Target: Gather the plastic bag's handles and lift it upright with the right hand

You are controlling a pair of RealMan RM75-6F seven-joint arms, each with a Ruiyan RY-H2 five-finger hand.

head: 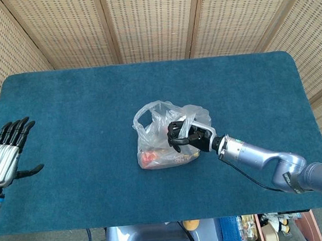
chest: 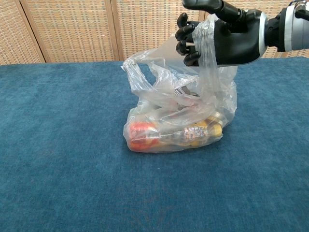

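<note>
Right hand closing on one bag handle at centre frame.

The black right hand [chest: 219, 36] had its fingers curled around one handle loop of the clear, crumpled plastic bag [chest: 178, 121], which sat mid-frame on the blue-carpeted desk [head: 64, 106] with its orange and yellow contents resting low. The other handle [chest: 137, 65] stood free at the left of the bag, seemingly ungathered. The next move probably called for catching that loop too, then lifting straight up. The silver left hand [head: 6, 154] hung spread and empty at the left edge.

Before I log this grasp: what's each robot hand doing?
Left robot hand: open, holding nothing.
Right robot hand: closed on the plastic bag's handle.
</note>
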